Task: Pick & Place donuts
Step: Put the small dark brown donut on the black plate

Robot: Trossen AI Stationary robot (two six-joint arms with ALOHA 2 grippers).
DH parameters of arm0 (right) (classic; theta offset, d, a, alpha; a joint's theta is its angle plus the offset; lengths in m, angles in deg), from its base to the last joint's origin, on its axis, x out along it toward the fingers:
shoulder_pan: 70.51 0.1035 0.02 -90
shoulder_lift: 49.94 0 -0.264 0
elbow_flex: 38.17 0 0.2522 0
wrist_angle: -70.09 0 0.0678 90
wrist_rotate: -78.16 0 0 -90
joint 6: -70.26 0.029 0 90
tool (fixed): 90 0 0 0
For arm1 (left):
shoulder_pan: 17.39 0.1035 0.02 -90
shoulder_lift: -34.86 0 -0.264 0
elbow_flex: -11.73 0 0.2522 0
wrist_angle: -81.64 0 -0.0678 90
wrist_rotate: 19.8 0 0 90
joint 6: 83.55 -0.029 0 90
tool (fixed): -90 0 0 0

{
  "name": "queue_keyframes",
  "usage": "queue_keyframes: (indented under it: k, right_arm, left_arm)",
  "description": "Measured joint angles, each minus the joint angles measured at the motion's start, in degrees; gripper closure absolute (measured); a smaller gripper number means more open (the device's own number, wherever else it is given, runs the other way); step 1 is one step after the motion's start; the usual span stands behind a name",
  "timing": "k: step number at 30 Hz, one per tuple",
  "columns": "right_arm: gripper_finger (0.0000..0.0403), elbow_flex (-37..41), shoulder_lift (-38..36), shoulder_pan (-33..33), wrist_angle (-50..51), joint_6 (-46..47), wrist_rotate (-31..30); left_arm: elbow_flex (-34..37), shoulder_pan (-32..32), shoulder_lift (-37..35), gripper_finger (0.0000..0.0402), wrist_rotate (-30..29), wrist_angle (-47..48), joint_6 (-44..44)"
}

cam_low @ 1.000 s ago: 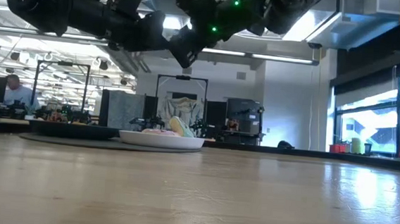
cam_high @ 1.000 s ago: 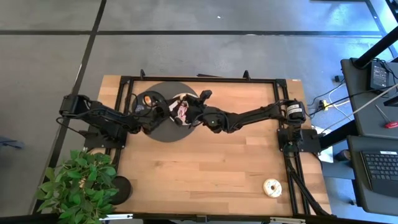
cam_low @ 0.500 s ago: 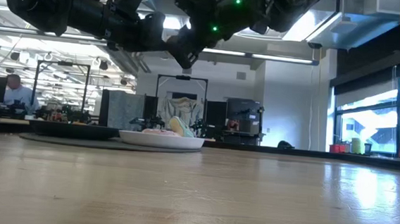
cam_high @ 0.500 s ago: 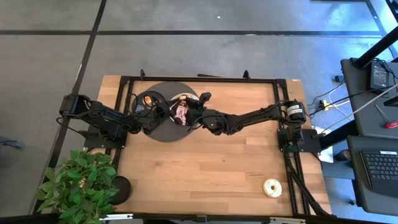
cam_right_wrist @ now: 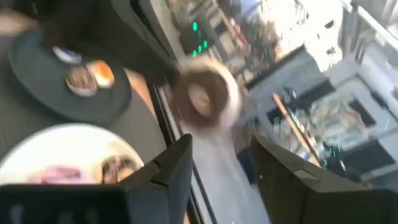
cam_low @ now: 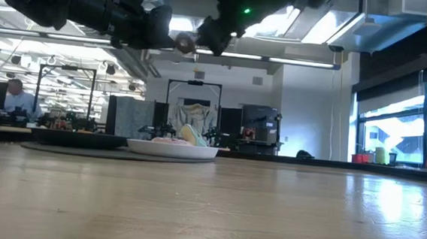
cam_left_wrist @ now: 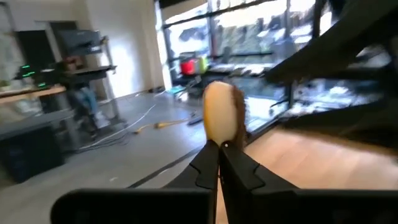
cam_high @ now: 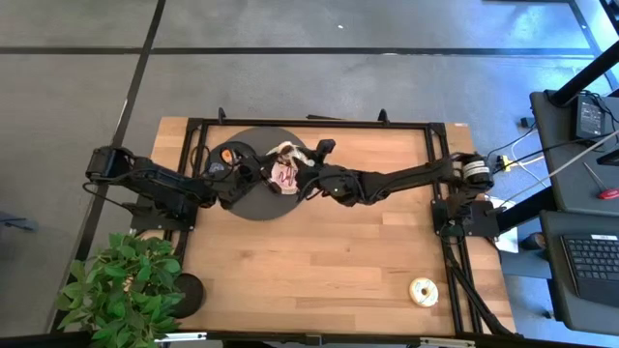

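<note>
Raised higher above the white plate [cam_low: 172, 150] now, left gripper [cam_left_wrist: 219, 144] pinching a brown donut [cam_left_wrist: 222, 115], right gripper [cam_right_wrist: 214, 149] spread open beside it.

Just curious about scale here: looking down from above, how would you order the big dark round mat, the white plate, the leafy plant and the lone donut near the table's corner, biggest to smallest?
1. Leafy plant and dark round mat: these two look about alike, so I won't rank them.
2. White plate, largely hidden under the arms.
3. Lone donut, clearly smallest.
</note>
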Motion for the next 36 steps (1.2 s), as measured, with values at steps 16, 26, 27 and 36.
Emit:
queue_keyframes:
  k: [16,26,27,36]
  right_arm:
    - [0.0241,0.0,-14.1,-4.8,43.5,26.2,26.2]
    - [0.0242,0.0,-13.4,-5.0,43.6,25.9,26.3]
    - [0.0242,0.0,-13.4,-5.0,43.7,25.9,26.3]
    - [0.0242,0.0,-13.4,-5.0,45.1,25.2,26.3]
  left_arm:
    - [0.1,17.4,-30.8,0.0399,28.5,69.0,39.2]
    - [0.1,34.0,-34.9,0.0399,43.7,89.8,45.8]
    - [0.1,35.0,-34.9,0.0399,45.9,90.5,45.8]
    - [0.1,40.6,-34.9,0.0399,49.0,99.3,45.6]
